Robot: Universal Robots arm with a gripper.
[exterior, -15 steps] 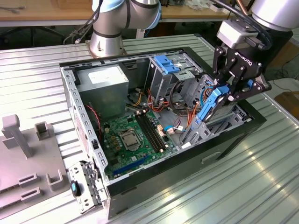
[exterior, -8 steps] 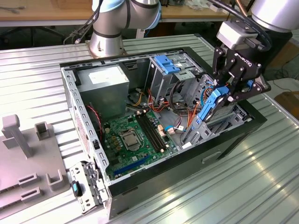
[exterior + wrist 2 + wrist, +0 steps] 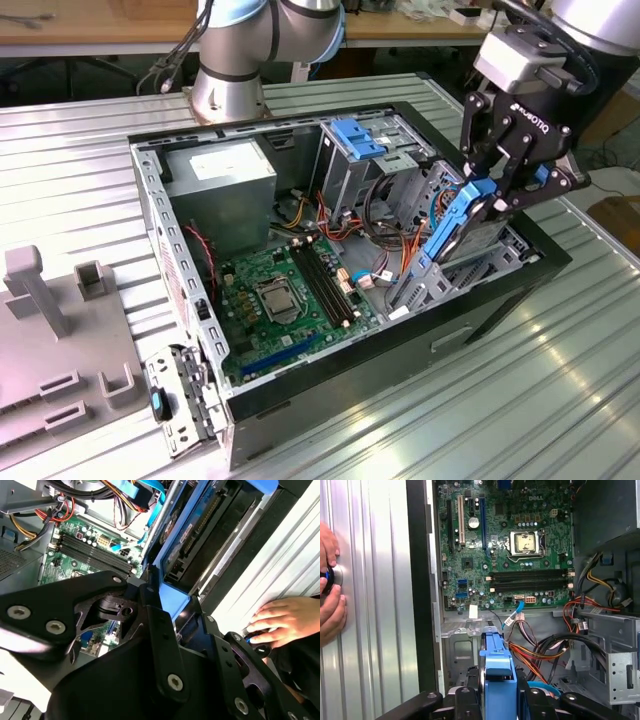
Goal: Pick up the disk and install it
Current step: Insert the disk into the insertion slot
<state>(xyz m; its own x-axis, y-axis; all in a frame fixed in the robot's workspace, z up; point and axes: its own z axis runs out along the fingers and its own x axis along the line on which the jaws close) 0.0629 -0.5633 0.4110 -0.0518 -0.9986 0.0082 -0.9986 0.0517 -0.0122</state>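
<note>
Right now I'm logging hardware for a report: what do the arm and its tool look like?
The arm is silver-grey metal with rounded joints and light blue caps. The tool is black, with bolted linkage fingers and white lettering on its body. A pale grey block sits above it, and a black cable loops past.

I'm running this from afar, and it looks like a robotics lab or workshop — a ribbed metal bench (image 3: 520, 400) carries an opened computer case (image 3: 330, 385), the arm's base (image 3: 228, 95) and grey fixture blocks (image 3: 40, 290), with wooden worktables (image 3: 90, 20) behind.
</note>
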